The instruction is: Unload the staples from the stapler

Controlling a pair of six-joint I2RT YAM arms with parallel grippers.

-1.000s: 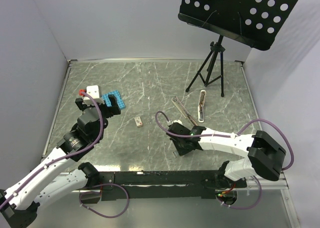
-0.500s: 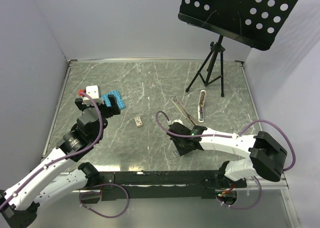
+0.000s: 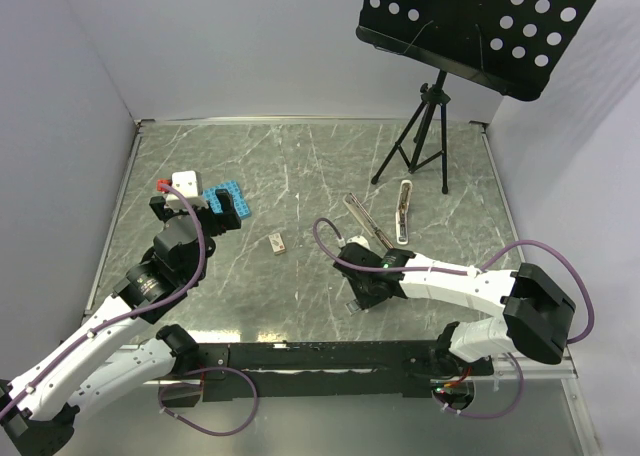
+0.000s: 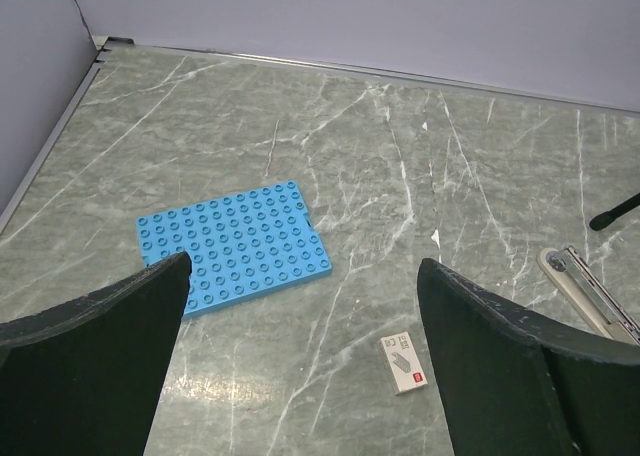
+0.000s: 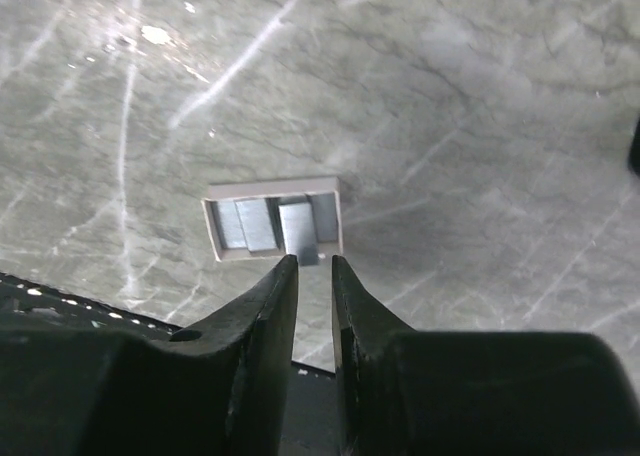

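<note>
The white stapler lies open near the tripod, brownish side up. Its thin silvery rail lies just left of it and shows at the right edge of the left wrist view. My right gripper is low over the table in front of the rail. In the right wrist view its fingertips stand a narrow gap apart with nothing between them. Just beyond them is a small white tray holding staple strips; one strip overhangs its near rim. My left gripper is wide open and empty.
A blue studded plate lies ahead of my left gripper. A tiny white-and-brown block lies mid-table and shows in the left wrist view. A black tripod with a perforated stand stands at the back right.
My right gripper has shifted slightly to the right over the tray. The left arm has not moved.
</note>
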